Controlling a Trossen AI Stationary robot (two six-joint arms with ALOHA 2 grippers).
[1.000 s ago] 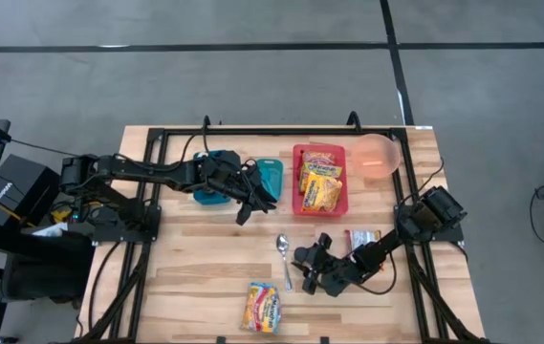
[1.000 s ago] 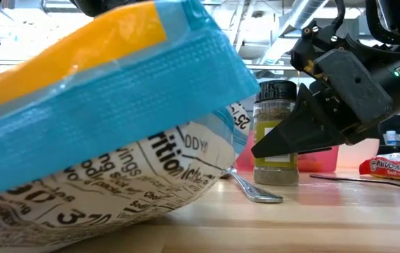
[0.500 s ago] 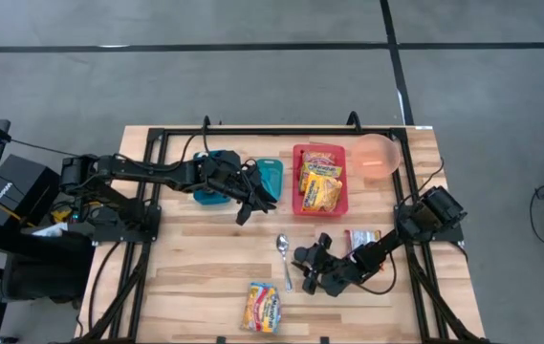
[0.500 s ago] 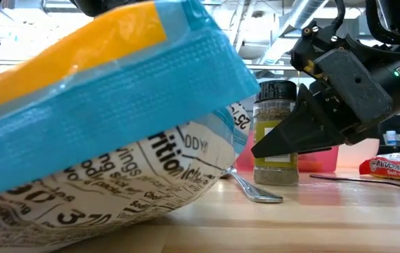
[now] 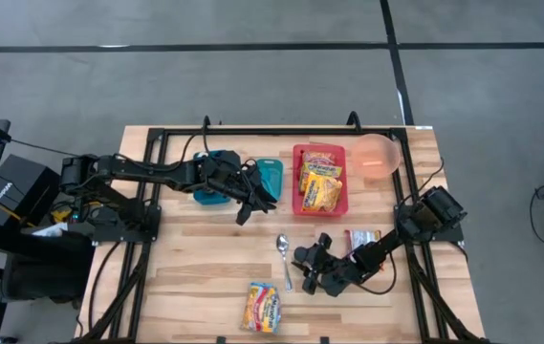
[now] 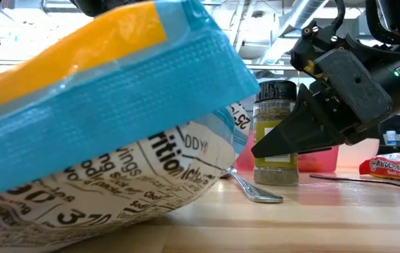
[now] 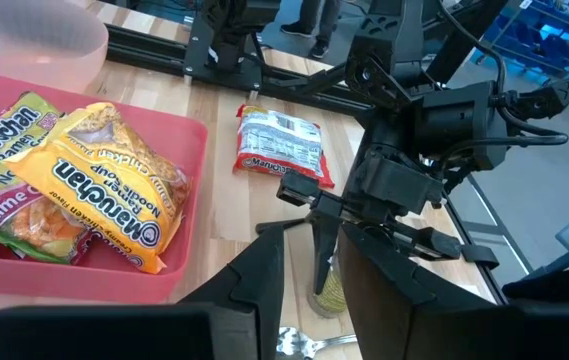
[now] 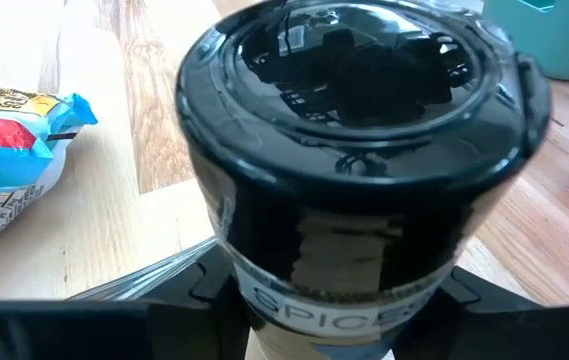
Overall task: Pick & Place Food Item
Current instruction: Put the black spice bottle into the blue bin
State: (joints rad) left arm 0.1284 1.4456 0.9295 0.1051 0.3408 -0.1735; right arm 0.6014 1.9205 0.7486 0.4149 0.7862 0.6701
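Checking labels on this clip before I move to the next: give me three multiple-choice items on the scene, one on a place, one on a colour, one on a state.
1. Where is the spice jar?
A. in the red tray
B. on the table beside the spoon
C. in the pink bowl

2. What colour is the jar's lid?
A. white
B. red
C. black

3. How does the jar stand?
A. upright, lid on
B. lying on its side
C. upside down

Answers:
1 B: the low view shows it on the wood next to the spoon.
2 C: the right wrist view shows a black lid.
3 A: the low view shows it upright with the lid on top.
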